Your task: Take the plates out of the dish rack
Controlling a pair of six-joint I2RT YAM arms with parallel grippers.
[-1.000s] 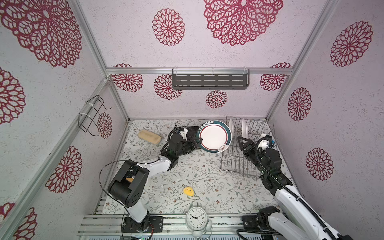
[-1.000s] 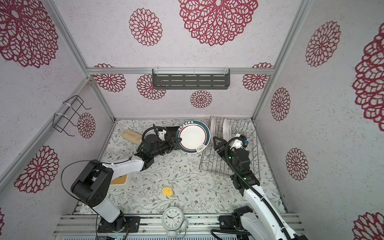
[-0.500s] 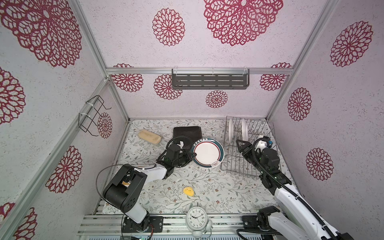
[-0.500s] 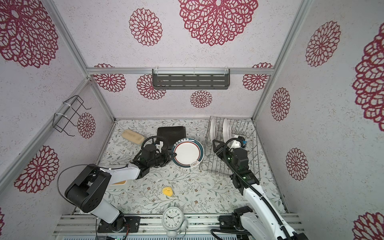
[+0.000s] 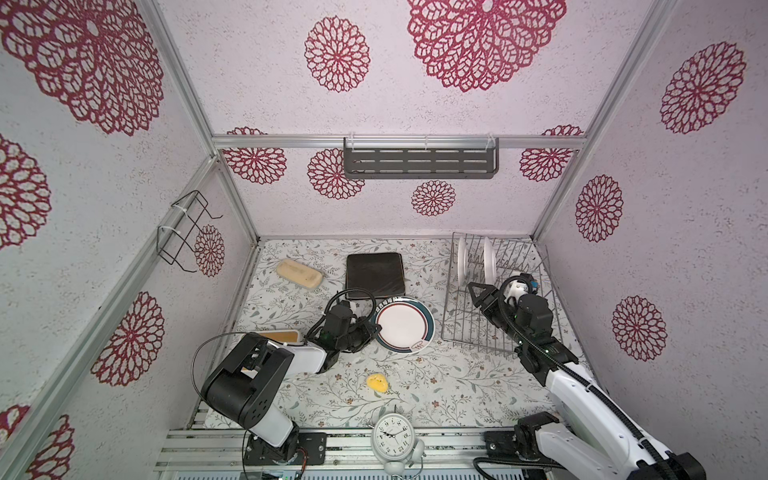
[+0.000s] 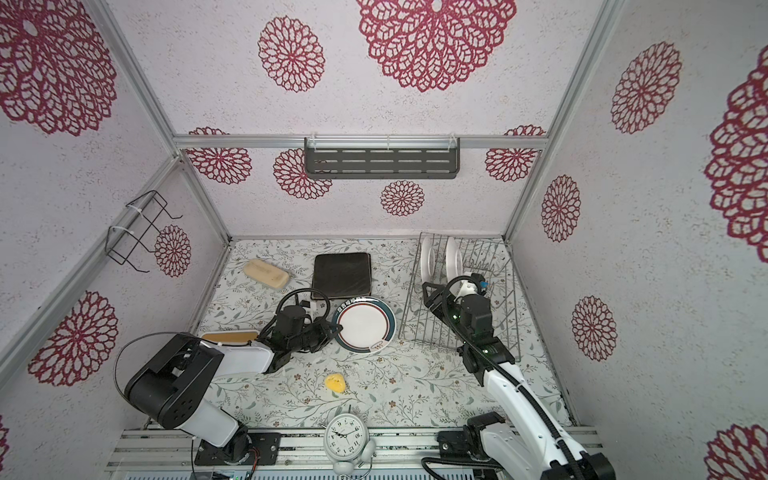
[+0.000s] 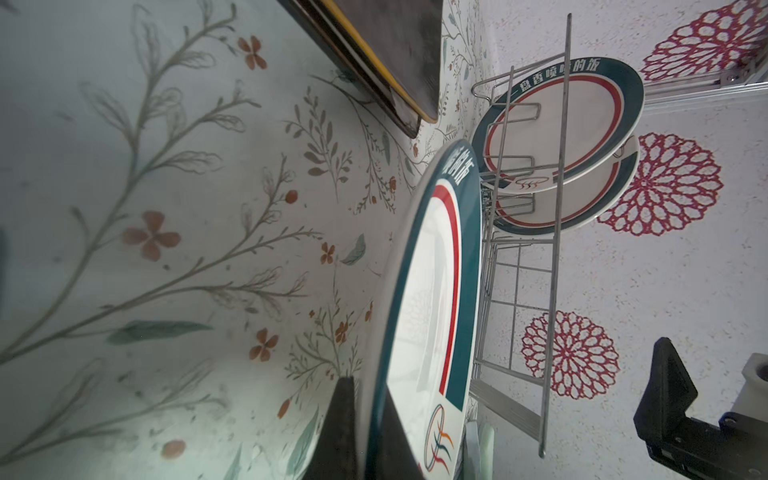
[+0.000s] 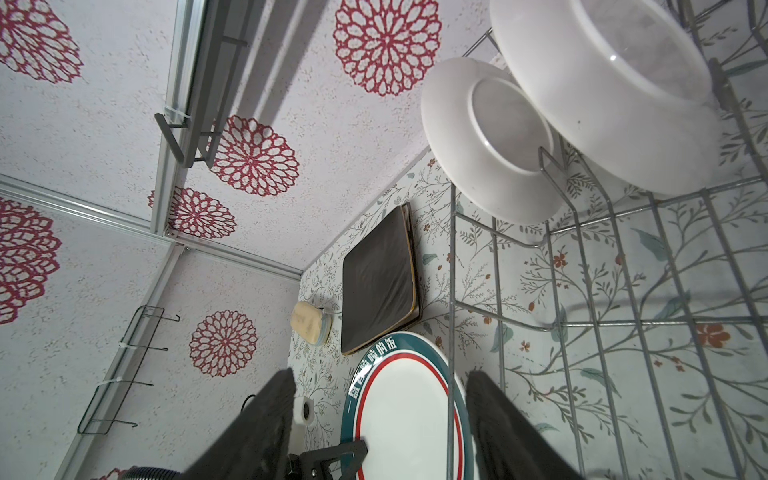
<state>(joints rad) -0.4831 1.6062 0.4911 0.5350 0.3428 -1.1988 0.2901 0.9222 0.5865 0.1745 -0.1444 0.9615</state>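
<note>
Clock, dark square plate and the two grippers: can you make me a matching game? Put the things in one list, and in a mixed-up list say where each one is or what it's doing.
Things:
1 clock
2 dark square plate
3 left gripper
4 right gripper

Places or states:
A open, above the rack
B lying flat on the table, left of the rack
C shut on the rim of a round plate
D standing at the very front edge

Pairs: 1-D, 2-B, 3-C, 4-A
</note>
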